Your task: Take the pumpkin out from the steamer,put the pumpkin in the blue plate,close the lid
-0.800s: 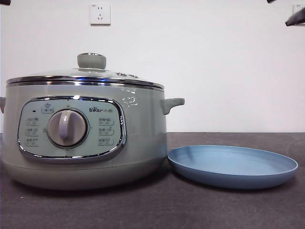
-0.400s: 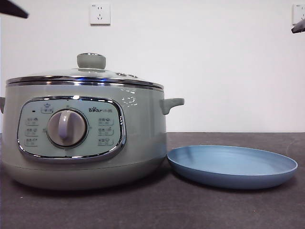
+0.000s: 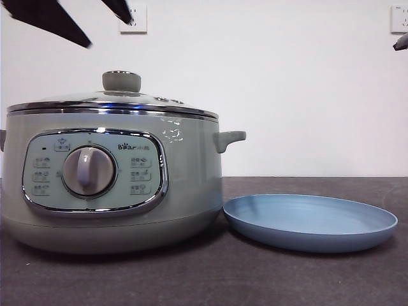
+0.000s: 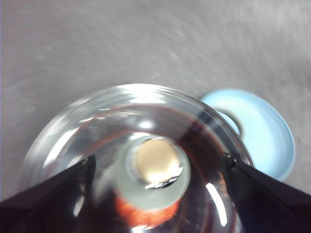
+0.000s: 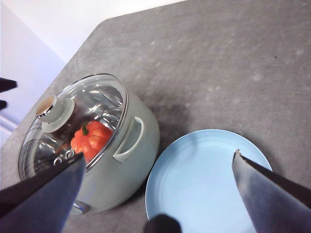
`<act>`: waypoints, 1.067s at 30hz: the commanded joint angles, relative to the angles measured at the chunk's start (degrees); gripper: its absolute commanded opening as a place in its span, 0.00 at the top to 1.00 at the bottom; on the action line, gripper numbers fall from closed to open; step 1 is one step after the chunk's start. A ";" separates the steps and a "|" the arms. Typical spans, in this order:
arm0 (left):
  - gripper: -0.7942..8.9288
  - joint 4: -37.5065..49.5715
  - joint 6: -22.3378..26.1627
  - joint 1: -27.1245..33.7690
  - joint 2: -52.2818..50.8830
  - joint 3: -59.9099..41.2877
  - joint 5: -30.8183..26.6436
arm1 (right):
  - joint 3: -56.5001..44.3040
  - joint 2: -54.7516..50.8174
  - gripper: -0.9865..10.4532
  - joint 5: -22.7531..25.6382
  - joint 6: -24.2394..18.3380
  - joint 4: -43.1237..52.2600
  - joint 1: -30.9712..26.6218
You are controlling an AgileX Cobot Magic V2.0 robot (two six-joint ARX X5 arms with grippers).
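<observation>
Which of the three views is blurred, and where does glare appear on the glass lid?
Left wrist view: blurred overall, the lid streaked with white glare and its knob soft, the pumpkin only an orange smear. Front view: sharp on the steamer and the blue plate, but the left gripper is motion-blurred. Right wrist view: sharp, with soft reflections on the lid.

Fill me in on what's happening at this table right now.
The left claw hangs open directly above the knob of the lid, not touching it. The lid sits closed on the steamer, and the pumpkin is inside, visible through the glass. The blue plate lies beside the steamer with nothing on it. The right claw waits open, high above the plate. Nothing has been lifted yet; taking the lid off looks like the likely next move.
</observation>
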 commanded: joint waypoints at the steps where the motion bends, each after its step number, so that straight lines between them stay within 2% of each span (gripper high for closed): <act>1: 0.47 0.66 1.11 -1.27 2.93 0.46 -0.39 | 0.22 0.04 0.47 -0.11 0.35 0.09 0.02; 13: 0.48 1.29 1.77 -1.92 9.49 0.46 -3.26 | 0.22 0.04 0.47 -0.11 0.35 0.02 0.02; 15: 0.58 1.29 1.97 -1.95 9.51 0.46 -3.21 | 0.22 0.04 0.47 -0.09 0.35 0.02 0.02; 19: 0.86 1.01 3.45 -1.95 9.51 0.46 -3.08 | 0.22 0.04 0.47 -0.09 0.35 0.04 0.02; 20: 0.90 0.81 3.45 -1.92 9.53 0.46 -3.08 | 0.22 0.04 0.47 -0.09 0.35 0.04 0.02; 32: 0.92 1.27 4.35 -1.92 9.99 0.61 -3.15 | 0.22 0.04 0.47 -0.09 0.35 0.07 0.02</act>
